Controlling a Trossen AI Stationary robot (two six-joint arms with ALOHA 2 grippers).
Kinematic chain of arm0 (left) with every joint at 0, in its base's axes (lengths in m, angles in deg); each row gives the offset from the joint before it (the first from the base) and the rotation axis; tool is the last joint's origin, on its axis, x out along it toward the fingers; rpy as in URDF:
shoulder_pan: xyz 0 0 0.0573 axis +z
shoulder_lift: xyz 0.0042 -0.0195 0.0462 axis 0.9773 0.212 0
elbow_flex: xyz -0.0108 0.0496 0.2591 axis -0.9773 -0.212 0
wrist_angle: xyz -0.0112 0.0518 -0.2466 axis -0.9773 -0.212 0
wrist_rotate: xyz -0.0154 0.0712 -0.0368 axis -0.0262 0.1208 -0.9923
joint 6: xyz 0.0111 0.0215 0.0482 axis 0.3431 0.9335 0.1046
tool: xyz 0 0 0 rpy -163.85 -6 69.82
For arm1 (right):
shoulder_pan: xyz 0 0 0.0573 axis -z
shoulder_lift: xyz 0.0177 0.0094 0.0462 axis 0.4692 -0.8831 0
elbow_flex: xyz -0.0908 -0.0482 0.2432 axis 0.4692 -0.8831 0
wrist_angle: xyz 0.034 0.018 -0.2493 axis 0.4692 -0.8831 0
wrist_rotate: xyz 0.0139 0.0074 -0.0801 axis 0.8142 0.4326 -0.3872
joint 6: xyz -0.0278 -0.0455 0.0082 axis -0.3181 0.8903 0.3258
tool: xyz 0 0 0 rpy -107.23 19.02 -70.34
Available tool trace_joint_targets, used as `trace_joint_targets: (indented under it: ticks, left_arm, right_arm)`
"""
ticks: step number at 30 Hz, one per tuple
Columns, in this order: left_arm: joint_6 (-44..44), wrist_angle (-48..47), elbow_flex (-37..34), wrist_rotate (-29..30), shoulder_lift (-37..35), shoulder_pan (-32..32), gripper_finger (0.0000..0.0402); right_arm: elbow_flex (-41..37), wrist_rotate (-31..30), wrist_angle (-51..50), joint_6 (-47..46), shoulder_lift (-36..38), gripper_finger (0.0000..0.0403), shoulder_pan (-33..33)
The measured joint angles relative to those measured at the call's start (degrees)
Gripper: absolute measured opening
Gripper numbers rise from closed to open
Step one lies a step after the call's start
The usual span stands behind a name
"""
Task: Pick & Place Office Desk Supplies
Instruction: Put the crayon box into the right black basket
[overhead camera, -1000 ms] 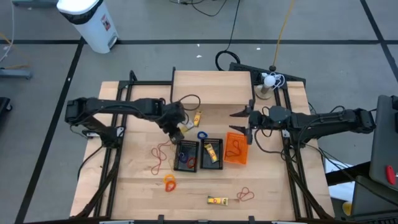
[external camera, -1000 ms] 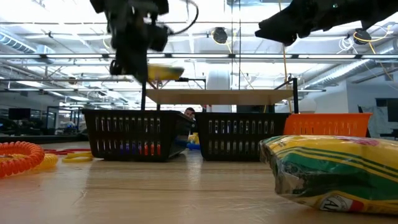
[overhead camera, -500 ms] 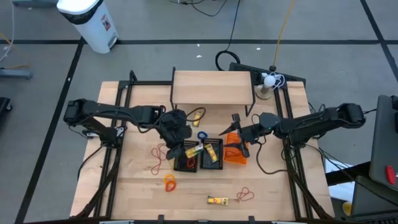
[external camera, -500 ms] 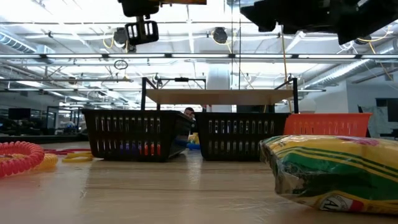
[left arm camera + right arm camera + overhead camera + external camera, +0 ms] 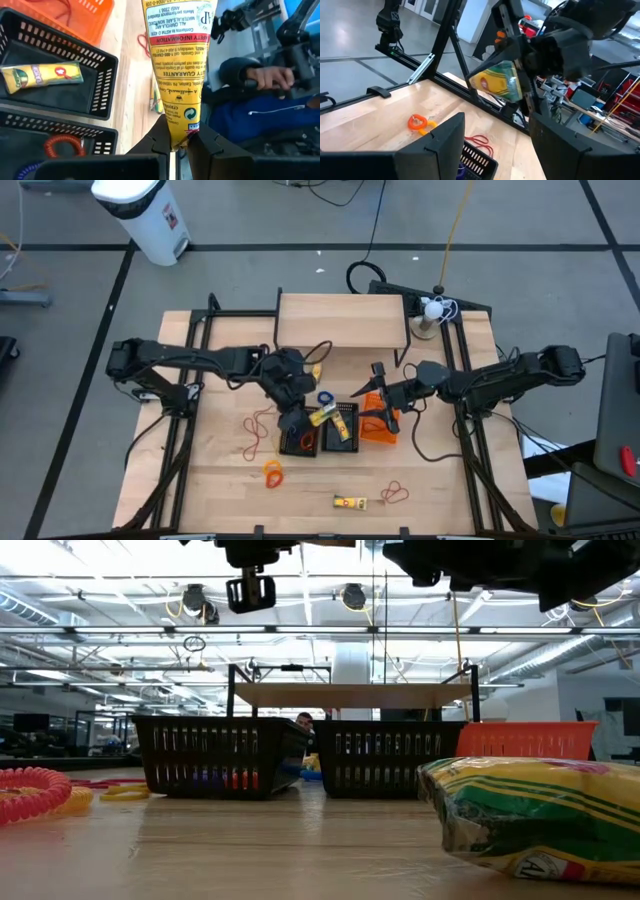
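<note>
Left gripper (image 5: 175, 142) hangs above the black baskets (image 5: 318, 430) mid-counter, jaws clamped on just one end of a yellow crayon pack (image 5: 179, 65), the rest sticking out unsupported; with so little in the pinch it could swing or slip and land on a basket rim. Further right, the right gripper (image 5: 378, 398) hovers by the orange basket (image 5: 378, 423), jaws apart, holding nothing

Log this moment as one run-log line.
left claw: shut on yellow packet, above black baskets | right claw: open, over orange basket
</note>
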Motion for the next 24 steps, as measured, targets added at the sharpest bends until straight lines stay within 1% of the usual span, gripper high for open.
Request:
trace_joint_targets:
  ticks: [4, 10, 12, 18, 20, 22, 24]
  left_arm:
    - [-0.3, 0.7, 0.0, 0.0, 0.0, 0.9, 0.0031]
    - [-1.3, 3.7, -0.1, -0.8, 2.0, 1.2, 0.0031]
    - [-1.7, 6.3, 0.0, -2.0, 3.1, 1.2, 0.0031]
    - [-2.1, 9.0, -0.1, -4.5, 6.1, 1.8, 0.0031]
    - [-2.7, 12.3, 0.1, -5.2, 7.1, 2.2, 0.0031]
    - [-3.3, 12.7, 0.0, -6.1, 7.5, 2.6, 0.0031]
    - [-3.9, 15.5, 0.0, -6.7, 8.3, 2.8, 0.0031]
  right_arm:
    - [1.7, 0.0, -2.9, -0.7, 0.0, 0.0212, 0.0]
    - [1.8, 0.0, -2.4, -0.9, 0.0, 0.0212, 0.0]
    - [1.9, -0.3, -2.2, -1.2, 0.0, 0.0212, 0.0]
    - [1.9, -0.2, -1.4, -1.9, 0.0, 0.0212, -0.2]
    - [1.9, -0.2, -1.5, -1.9, 0.0, 0.0212, -0.2]
    - [1.9, -0.1, -1.5, -1.9, 0.0, 0.0212, -0.2]
    - [1.9, -0.2, -1.8, -1.9, 0.0, 0.0212, -0.2]
